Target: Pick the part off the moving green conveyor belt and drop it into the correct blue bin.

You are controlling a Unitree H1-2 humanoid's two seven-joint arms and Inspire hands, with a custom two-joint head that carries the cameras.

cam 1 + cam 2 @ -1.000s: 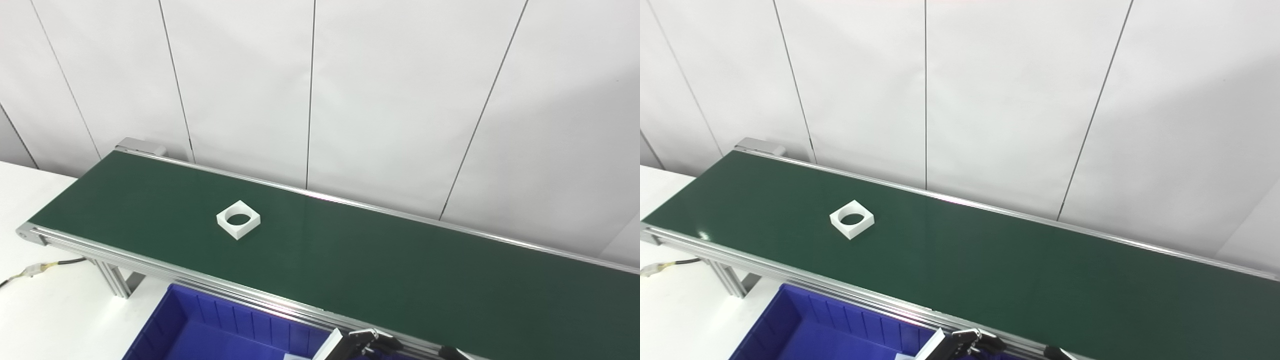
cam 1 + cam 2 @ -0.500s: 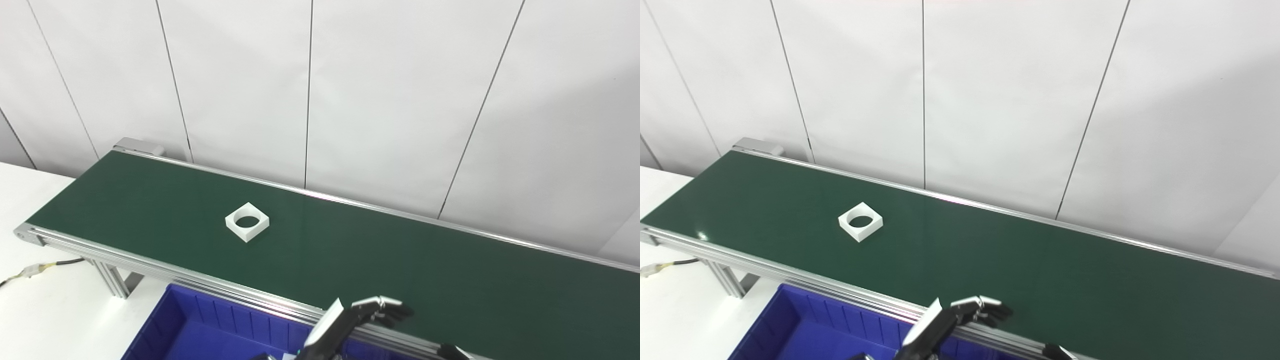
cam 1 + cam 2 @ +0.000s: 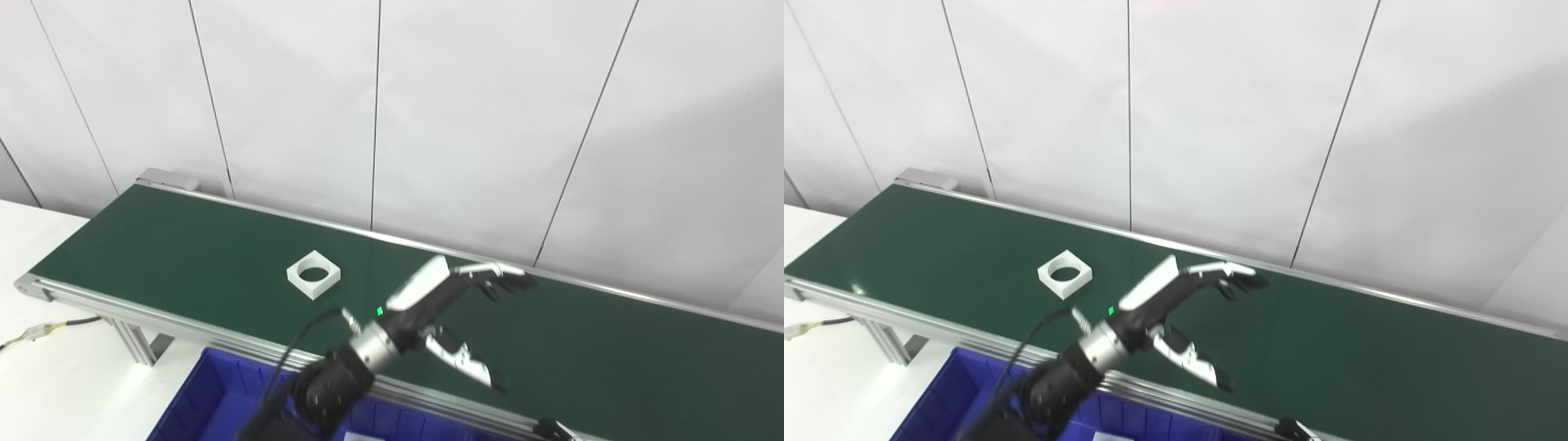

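Part: white square part [image 3: 313, 282] with a round hole, flat on the green conveyor belt [image 3: 184, 245], to the left of the hand, apart from it.
Left hand: left hand [image 3: 450, 318] spread wide above the belt, thumb well below the fingers [image 3: 502, 277], empty, touching nothing.
Blue bin: blue bin [image 3: 226, 398] below the wrist.
Risk: closing mistimed on the moving part would likely knock it aside.
Right hand: only a dark tip [image 3: 551, 427] shows; spread or closed, I cannot tell.

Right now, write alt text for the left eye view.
The left hand hangs open over a green belt, right of a white square part with a round hole. A blue bin sits below the belt.
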